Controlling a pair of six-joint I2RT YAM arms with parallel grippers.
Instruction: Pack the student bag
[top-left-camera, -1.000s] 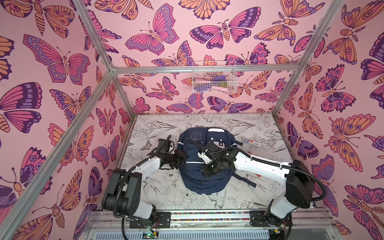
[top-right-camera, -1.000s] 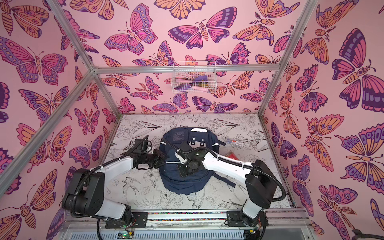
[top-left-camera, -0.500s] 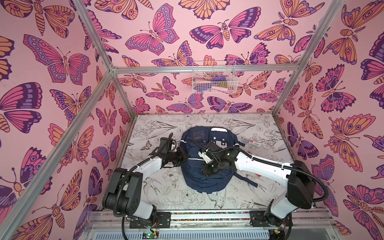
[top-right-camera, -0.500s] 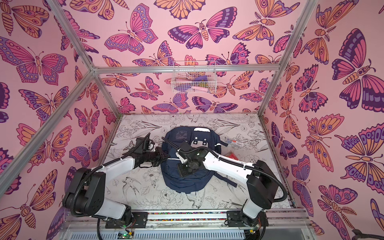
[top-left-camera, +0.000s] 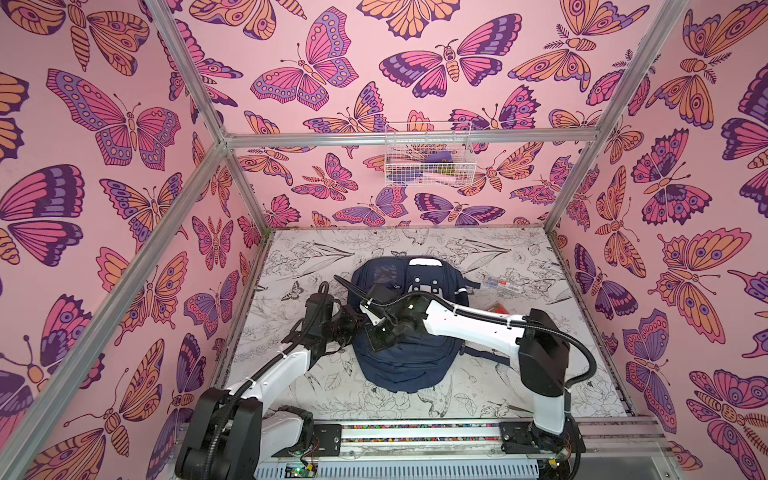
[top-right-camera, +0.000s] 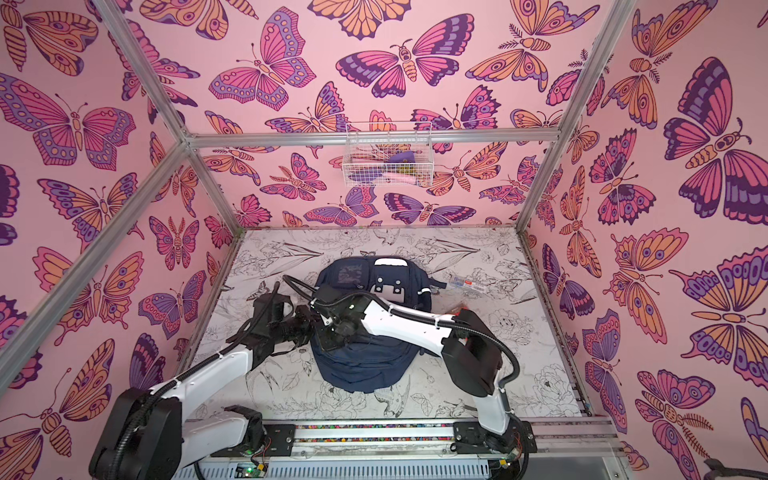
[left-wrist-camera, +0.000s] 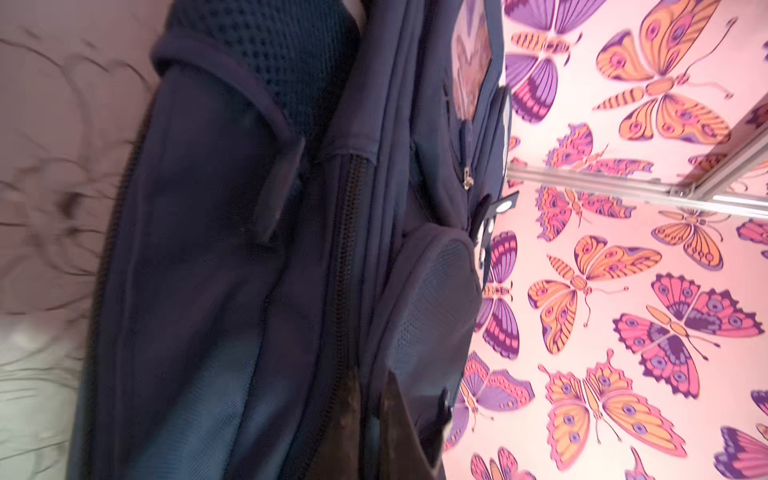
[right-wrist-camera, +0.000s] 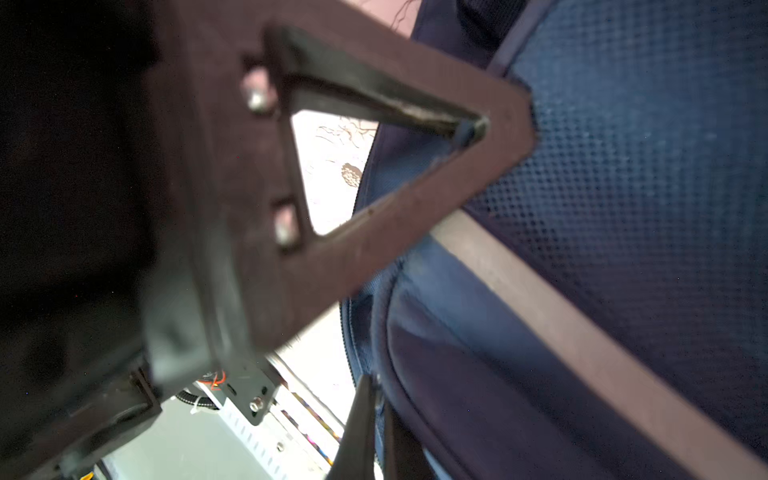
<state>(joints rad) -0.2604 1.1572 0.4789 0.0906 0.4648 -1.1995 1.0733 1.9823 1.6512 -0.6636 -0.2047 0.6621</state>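
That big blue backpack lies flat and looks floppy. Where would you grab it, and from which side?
Probably the zipper seam along the student bag's side facing the left arm, approached low from that side. The bag lies front-up, its broad face too wide to pinch, but that edge forms a thin fabric ridge that narrow fingers can close on. The left gripper is shut there.

The student bag, a large navy fabric backpack, lies flat in the middle of the worktop, its white dark-dotted patch facing up near the far end and a dark strap trailing to the right.
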